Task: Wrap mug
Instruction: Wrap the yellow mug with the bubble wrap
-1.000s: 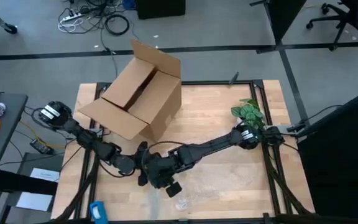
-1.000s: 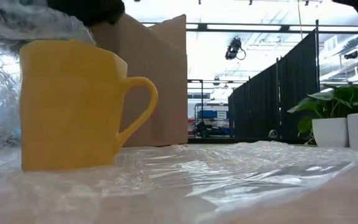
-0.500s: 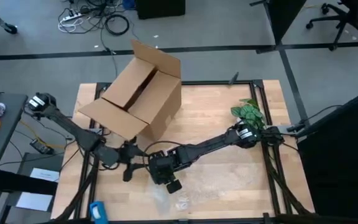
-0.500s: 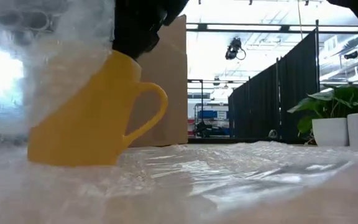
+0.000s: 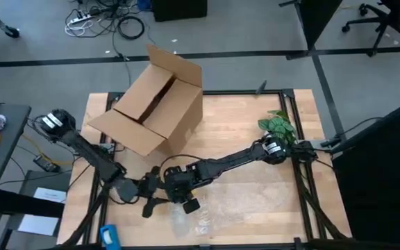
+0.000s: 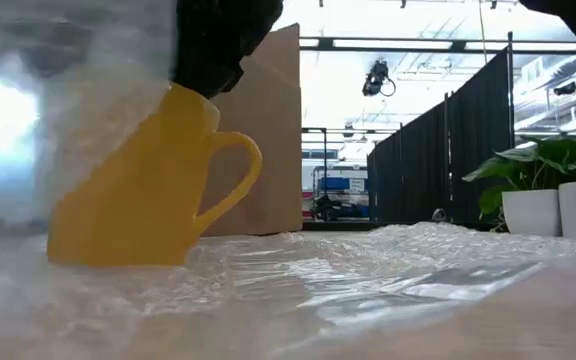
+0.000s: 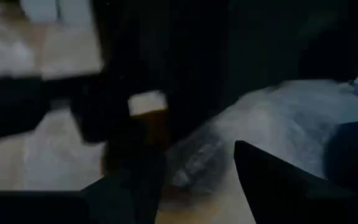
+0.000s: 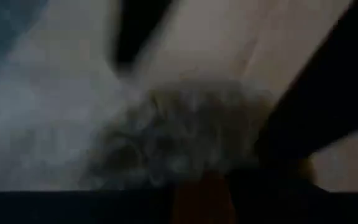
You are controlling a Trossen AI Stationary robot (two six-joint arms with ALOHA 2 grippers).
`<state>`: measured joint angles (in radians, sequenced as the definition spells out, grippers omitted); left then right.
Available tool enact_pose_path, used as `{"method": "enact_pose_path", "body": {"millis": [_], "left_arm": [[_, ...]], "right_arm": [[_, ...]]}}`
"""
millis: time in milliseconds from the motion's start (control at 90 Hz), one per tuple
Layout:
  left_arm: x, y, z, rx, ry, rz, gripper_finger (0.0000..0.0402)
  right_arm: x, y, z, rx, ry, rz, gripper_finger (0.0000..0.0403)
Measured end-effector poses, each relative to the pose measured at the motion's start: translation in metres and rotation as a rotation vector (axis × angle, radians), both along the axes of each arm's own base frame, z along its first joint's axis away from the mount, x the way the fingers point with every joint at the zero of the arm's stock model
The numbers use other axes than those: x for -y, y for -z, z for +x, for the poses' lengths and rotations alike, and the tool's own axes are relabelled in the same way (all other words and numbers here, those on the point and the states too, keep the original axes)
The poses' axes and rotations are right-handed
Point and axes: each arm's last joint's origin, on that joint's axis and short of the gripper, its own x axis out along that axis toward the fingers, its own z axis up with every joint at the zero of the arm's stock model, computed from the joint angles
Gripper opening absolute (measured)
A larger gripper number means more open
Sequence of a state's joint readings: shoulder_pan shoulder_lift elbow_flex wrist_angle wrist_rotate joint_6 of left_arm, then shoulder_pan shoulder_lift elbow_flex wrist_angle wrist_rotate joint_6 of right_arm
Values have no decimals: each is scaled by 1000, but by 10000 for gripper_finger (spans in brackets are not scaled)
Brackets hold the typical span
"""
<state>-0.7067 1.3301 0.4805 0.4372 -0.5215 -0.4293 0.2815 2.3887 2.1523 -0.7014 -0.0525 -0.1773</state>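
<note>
- The right tool [image 5: 184,196] is low over the near middle of the bench [image 5: 255,132]. In the low view a dark mass, which I take to be this tool, sits on the upper rim of the mug [image 6: 138,190]. Whether it pinches the rim or only presses on it I cannot tell.
- The left tool [image 5: 151,194] lies just beside the right one, on its left, close to the bench top. Both wrist views are blurred, so I cannot tell how its fingers stand either.
- The mug is tilted: its top leans toward the handle, which points toward the plant [image 6: 538,185]. Its base rests on the clear plastic sheet [image 6: 368,290].
- Part of the sheet rises as a hazy wall in front of the mug's upper part on the side opposite the handle. The rest lies flat and crinkled across the bench toward the plant.
- The cardboard box [image 5: 155,104] stands open at the far left of the bench, well apart from the work.
- Step in hand, as I judge it: the mug is being tipped or rolled onto the sheet so that the raised flap can come over it. The wrapping looks barely begun, since most of the mug is bare.
- Next move, by my reading: one tool should steady the mug while the other draws the raised flap across it. The glossy mug may slip, and the handle may snag the sheet.
</note>
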Motion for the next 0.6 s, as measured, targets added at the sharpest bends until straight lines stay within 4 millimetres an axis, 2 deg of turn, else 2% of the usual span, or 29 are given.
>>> {"method": "enact_pose_path", "body": {"millis": [156, 400, 600], "left_arm": [[-4, 2, 4, -3, -45, -9, 177], [-8, 5, 5, -17, -117, -3, 177], [-10, 9, 4, -43, -153, -7, 177]], "right_arm": [[-10, -14, -7, -40, -14, -26, 111], [-25, -50, -24, -45, 18, -156, 111], [-25, -67, -33, -15, 49, -221, 111]]}}
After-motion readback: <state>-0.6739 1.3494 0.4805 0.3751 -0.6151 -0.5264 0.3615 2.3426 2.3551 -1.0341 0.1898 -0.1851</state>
